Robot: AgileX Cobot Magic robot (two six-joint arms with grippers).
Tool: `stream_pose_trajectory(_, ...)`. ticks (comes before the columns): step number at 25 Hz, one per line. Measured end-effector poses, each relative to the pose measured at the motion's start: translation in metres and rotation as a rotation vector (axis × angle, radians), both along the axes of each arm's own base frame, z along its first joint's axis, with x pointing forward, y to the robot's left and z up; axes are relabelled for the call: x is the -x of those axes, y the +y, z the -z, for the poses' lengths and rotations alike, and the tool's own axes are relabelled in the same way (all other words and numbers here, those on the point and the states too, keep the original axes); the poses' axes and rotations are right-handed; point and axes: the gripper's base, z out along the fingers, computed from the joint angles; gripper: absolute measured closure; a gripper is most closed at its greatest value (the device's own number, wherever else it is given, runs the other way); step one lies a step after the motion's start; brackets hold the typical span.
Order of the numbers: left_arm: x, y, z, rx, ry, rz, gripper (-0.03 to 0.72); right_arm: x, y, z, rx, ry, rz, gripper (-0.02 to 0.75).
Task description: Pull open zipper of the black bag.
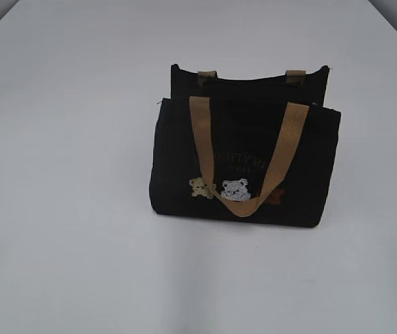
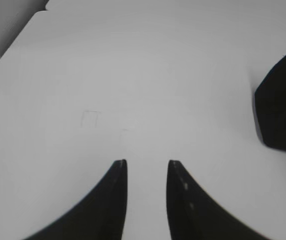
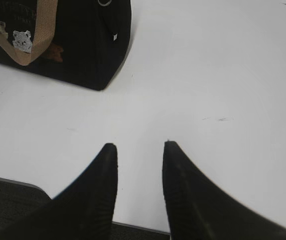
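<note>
The black bag point(image 1: 243, 163) stands upright in the middle of the white table, its tan handles point(image 1: 201, 132) hanging over the front with the little bears. Its top is dark, and I cannot make out the zipper line in the exterior view. In the right wrist view the bag point(image 3: 82, 45) is at the upper left, and a silver ring of the zipper point(image 3: 104, 2) peeks in at the top edge. My right gripper point(image 3: 138, 146) is open and empty, well short of the bag. My left gripper point(image 2: 147, 162) is also open and empty, with the bag's side point(image 2: 283, 110) off to its right. Neither gripper appears in the exterior view.
The white table point(image 1: 66, 209) spreads around the bag on every side. Its near edge point(image 3: 12, 182) runs under my right gripper, with dark floor below. The table's far left corner point(image 2: 37, 12) shows in the left wrist view.
</note>
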Motion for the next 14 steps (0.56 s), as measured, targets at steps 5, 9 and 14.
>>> stream_pose_trajectory(5,0.0,-0.0001,0.0,0.0,0.0,-0.013,0.48,0.0,0.0001,0.0,-0.001,0.0,0.0,0.488)
stream_pose_trajectory(9,0.0,-0.0001,0.0,0.0,0.0,-0.013,0.48,0.0,0.0001,0.0,-0.001,0.0,0.0,0.488)
stream_pose_trajectory(14,0.0,-0.0001,0.0,0.0,0.0,-0.013,0.48,0.0,0.0001,0.0,-0.001,0.0,0.0,0.488)
